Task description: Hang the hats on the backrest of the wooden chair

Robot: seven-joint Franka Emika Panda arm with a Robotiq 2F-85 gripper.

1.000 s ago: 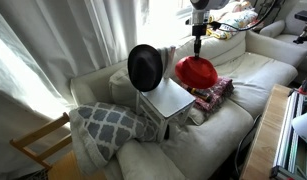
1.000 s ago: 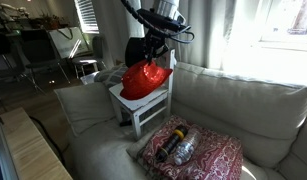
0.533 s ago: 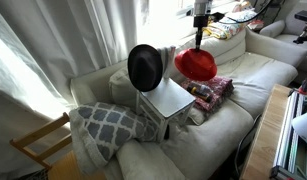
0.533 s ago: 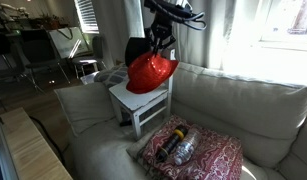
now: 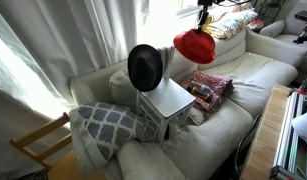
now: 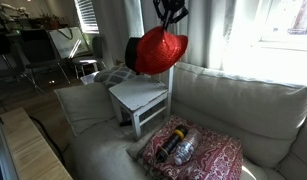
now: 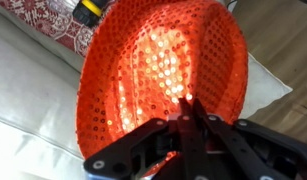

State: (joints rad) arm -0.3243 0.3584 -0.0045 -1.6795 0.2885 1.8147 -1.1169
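Red sequins fill most of the wrist view, where the red hat (image 7: 158, 72) is gripped at its crown by the claw (image 7: 183, 104), its fingers (image 7: 205, 128) clenched together on the fabric. The far rim of the hat is cut off by the top of that picture. In both exterior views the arm is cut off by the upper edge, so only the claw and the hanging hat are seen. The hat is held in the air, clear of the seat of the wooden chair (image 5: 168, 98). How far it hangs from the backrest (image 6: 172, 86) cannot be told. In an exterior view the black hat (image 5: 145, 67) is shown whole, hung over the top of the backrest and hiding most of it, with the red hat apart to one side, above a red patterned cushion (image 5: 207, 88). In an exterior view the black hat (image 6: 132, 52) is reduced to a dark edge behind the red hat (image 6: 160, 50). There a black flashlight is seen lying on the patterned cushion, beside a clear bottle. The chair is set on a pale sofa (image 5: 248, 70) beside a grey-and-white lattice cushion (image 5: 105, 125). Sheer curtains (image 5: 63, 40) are hung behind, and a bare-wood chair frame (image 5: 38, 145) is partly cropped at the lower corner.
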